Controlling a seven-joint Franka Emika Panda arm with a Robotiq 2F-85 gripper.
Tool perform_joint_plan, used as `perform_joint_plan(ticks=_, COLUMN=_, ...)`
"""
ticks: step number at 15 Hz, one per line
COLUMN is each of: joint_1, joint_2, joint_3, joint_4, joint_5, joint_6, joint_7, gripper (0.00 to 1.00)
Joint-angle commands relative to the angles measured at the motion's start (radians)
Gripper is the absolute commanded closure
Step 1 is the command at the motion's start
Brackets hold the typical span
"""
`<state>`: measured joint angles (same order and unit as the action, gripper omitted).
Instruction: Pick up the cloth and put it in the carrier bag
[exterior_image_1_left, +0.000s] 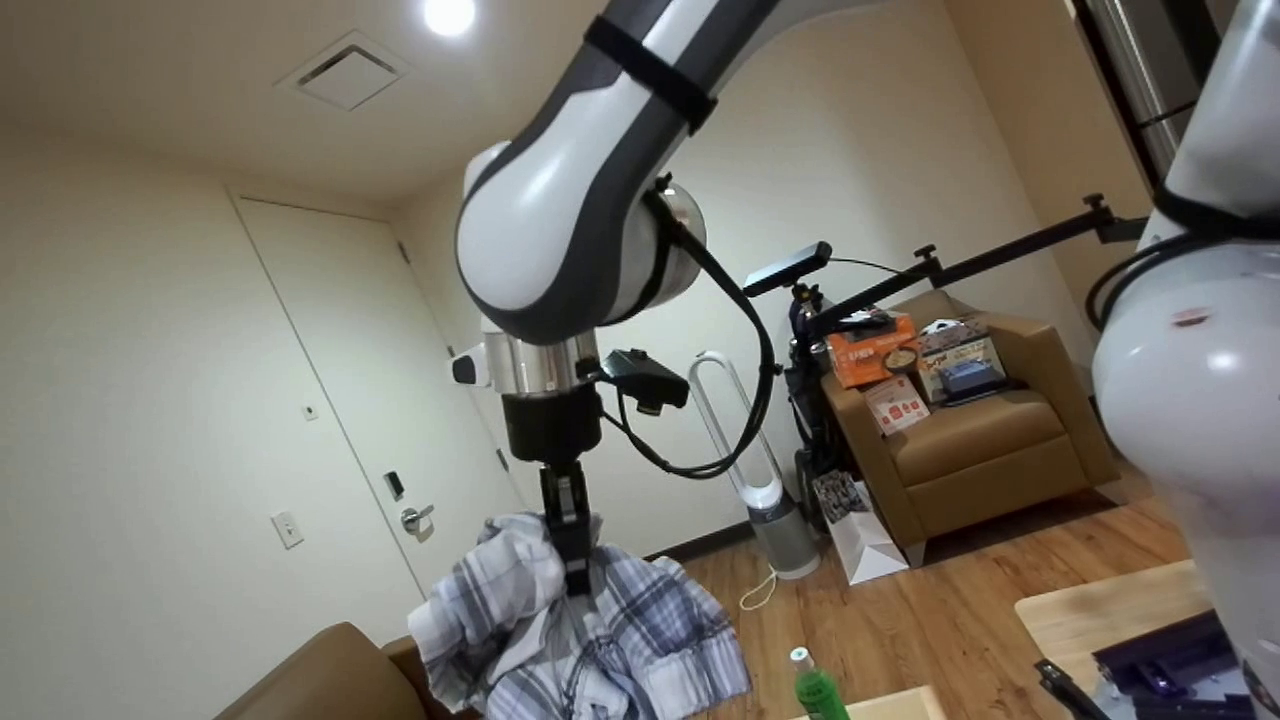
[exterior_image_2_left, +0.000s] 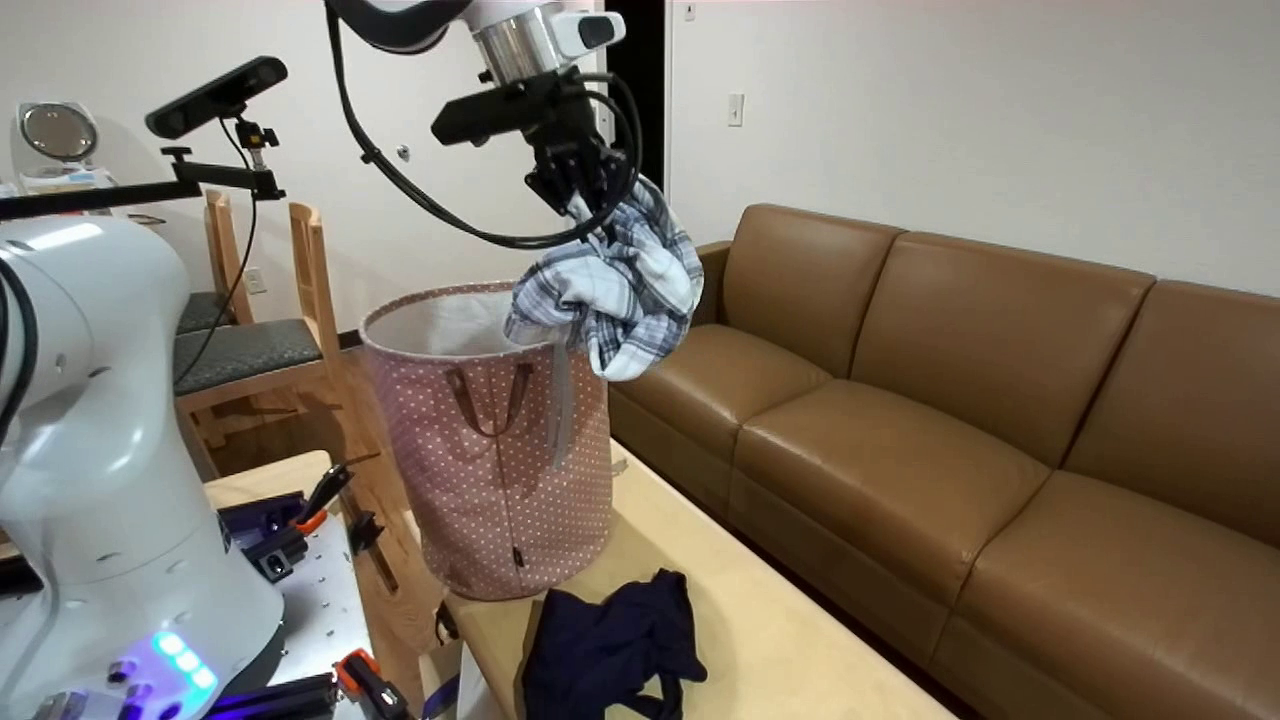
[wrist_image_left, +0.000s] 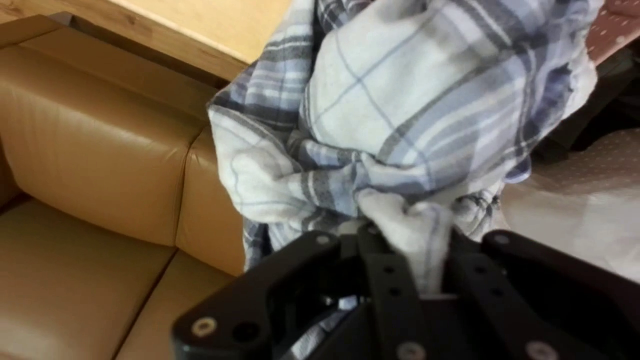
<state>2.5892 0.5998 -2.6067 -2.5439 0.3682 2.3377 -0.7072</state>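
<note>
The cloth is a blue, white and grey plaid piece, bunched up and hanging in the air. It shows in both exterior views (exterior_image_1_left: 660, 640) (exterior_image_2_left: 630, 290) and fills the upper middle of the wrist view (wrist_image_left: 400, 100). My gripper (exterior_image_1_left: 572, 580) points down, its fingers closed around a fold of it; it also shows here (exterior_image_2_left: 598, 205) and in the wrist view (wrist_image_left: 412, 235). The carrier bag (exterior_image_2_left: 500, 470) is a tall pink dotted fabric bag with brown handles, upright and open. The cloth hangs at its right rim; whether they touch I cannot tell. The pale lining (wrist_image_left: 565, 230) shows left of the cloth.
A dark navy garment (exterior_image_2_left: 620, 645) lies on the wooden table (exterior_image_2_left: 770, 630) in front of the bag. A brown sofa (exterior_image_2_left: 880, 480) runs alongside. A camera on a black arm (exterior_image_2_left: 215, 100) stands near the robot base. A green bottle (exterior_image_1_left: 820, 692) shows low in an exterior view.
</note>
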Motion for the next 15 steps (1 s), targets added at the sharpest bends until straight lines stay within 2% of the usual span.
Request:
perform_joint_plan(ticks=1, joint_1=-0.046, joint_2=0.014, joint_3=0.043, joint_4=0.029, joint_5=0.030, joint_6=-0.055, joint_7=-0.010, gripper=0.93)
perform_joint_plan(ticks=4, joint_1=-0.033, joint_2=0.043, joint_3=0.045, joint_4=0.095, joint_5=0.073, joint_6=-0.154, joint_7=-0.010, gripper=0.92)
perform_joint_plan(ticks=9, joint_1=-0.027, joint_2=0.079, joint_3=0.104, joint_4=0.278, joint_5=0.152, joint_6=-0.321, joint_7=0.062, gripper=0.92)
perform_joint_plan(ticks=12, joint_1=-0.017, joint_2=0.048, joint_3=0.177, joint_4=0.312, joint_5=0.203, joint_6=-0.307, joint_7=0.065, gripper=0.92)
perform_joint_plan(ticks=15, joint_1=-0.033, joint_2=0.074, joint_3=0.200, joint_4=0.294, joint_5=0.202, joint_6=-0.307, joint_7=0.052, gripper=0.89)
